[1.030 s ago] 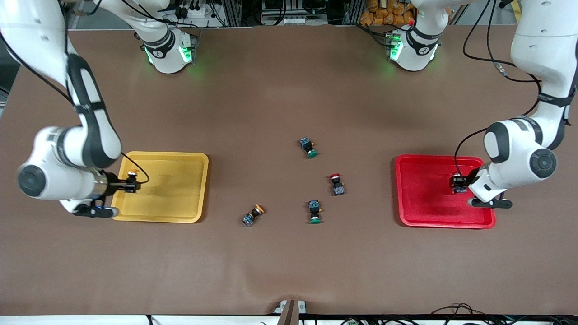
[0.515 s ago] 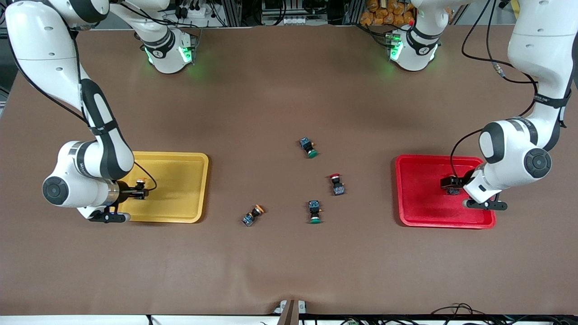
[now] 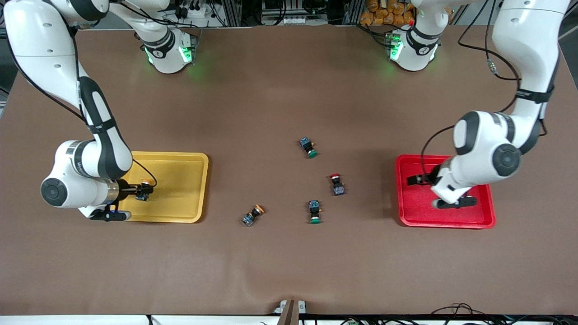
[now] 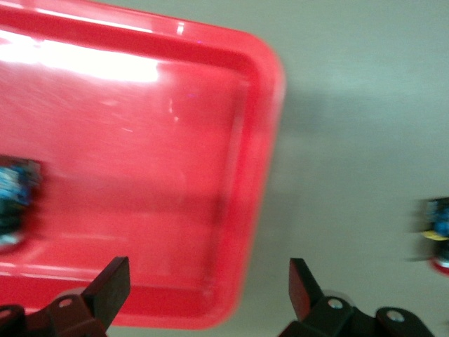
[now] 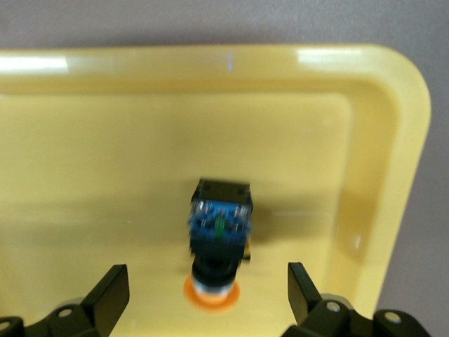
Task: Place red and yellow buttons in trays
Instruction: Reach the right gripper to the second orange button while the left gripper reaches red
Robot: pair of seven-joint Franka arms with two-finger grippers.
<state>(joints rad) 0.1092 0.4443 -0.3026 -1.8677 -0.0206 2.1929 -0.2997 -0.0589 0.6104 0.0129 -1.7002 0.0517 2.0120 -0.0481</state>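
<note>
The yellow tray (image 3: pixel 180 180) lies at the right arm's end, the red tray (image 3: pixel 420 212) at the left arm's end. My right gripper (image 3: pixel 141 193) is open low over the yellow tray, and a yellow-capped button (image 5: pixel 219 232) lies loose in that tray (image 5: pixel 105 140) between its fingers. My left gripper (image 3: pixel 413 179) is open and empty over the red tray's rim (image 4: pixel 259 175). A dark-bodied button (image 4: pixel 12 203) lies in the red tray; the arm hides it in the front view. A red-capped button (image 3: pixel 335 183) and a yellow-capped button (image 3: pixel 253 214) lie on the table between the trays.
Two green-capped buttons lie mid-table, one (image 3: pixel 308 147) farther from the front camera than the red one, one (image 3: pixel 314 212) nearer. The brown table (image 3: pixel 289 271) spreads wide around them. The robots' bases stand along the table's top edge.
The left gripper let go of its button in the red tray and moved toward the table's middle. The right gripper moved inward over the yellow tray and released the yellow button there.
</note>
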